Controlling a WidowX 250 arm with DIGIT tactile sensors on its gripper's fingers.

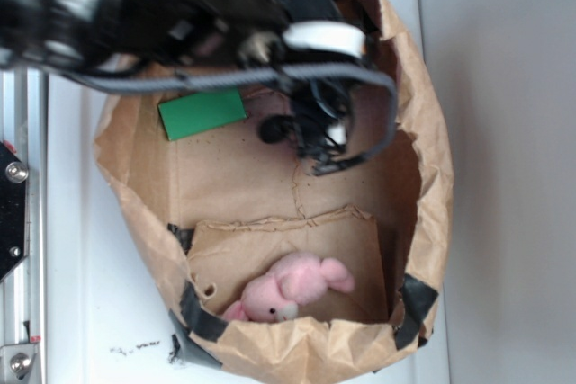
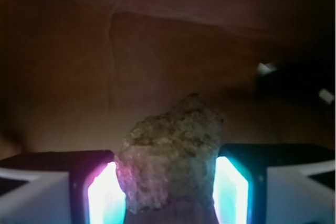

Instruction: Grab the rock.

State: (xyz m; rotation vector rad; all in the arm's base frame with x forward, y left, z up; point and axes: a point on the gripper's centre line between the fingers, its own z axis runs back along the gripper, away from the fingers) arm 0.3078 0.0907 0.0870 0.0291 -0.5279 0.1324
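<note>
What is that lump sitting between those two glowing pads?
The rock. In the wrist view it sits between the end effector's two lit pads, filling the gap and apparently touching both.

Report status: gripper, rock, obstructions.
Gripper shut on rock. Rock between lit pads, inside paper bag. Nothing blocking; pink plush well apart.

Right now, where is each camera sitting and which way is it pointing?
Exterior: overhead, looking down into the paper bag holding a green block and pink plush toy; the dark arm crosses the top, its gripper reaching inside.
Wrist: on the gripper, facing forward along its glowing fingers; the rock sits between them against the brown bag wall.
Shared: the gripper and bag interior; the rock shows clearly only at the wrist.
</note>
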